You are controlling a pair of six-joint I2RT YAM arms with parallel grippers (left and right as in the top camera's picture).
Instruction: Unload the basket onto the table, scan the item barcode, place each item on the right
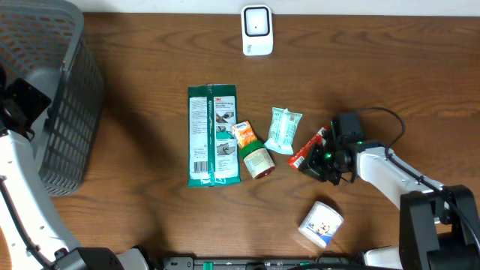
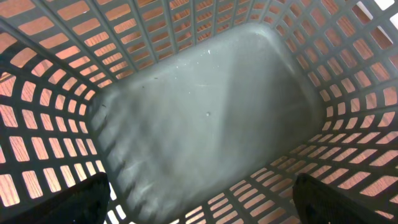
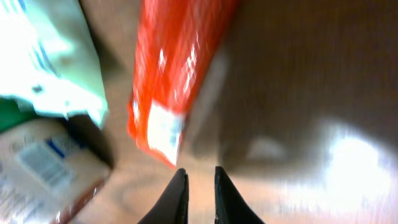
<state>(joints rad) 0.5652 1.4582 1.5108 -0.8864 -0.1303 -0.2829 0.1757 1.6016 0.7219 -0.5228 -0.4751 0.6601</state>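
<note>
A white barcode scanner (image 1: 256, 30) stands at the table's far edge. A red packet (image 1: 309, 148) lies right of centre, and in the right wrist view the red packet (image 3: 177, 68) lies just ahead of my fingertips, apart from them. My right gripper (image 3: 200, 171) is low over the wood with its jaws almost together and nothing between them; overhead, the right gripper (image 1: 321, 161) sits at the packet's near end. My left gripper (image 2: 202, 186) hangs wide open inside the grey basket (image 2: 205, 118), holding nothing.
A long green pack (image 1: 213, 135), an orange sachet (image 1: 244, 133), a green-lidded jar (image 1: 257, 161) and a mint pouch (image 1: 283, 129) lie mid-table. A white tub (image 1: 321, 223) lies near the front edge. The grey basket (image 1: 52, 97) fills the left side.
</note>
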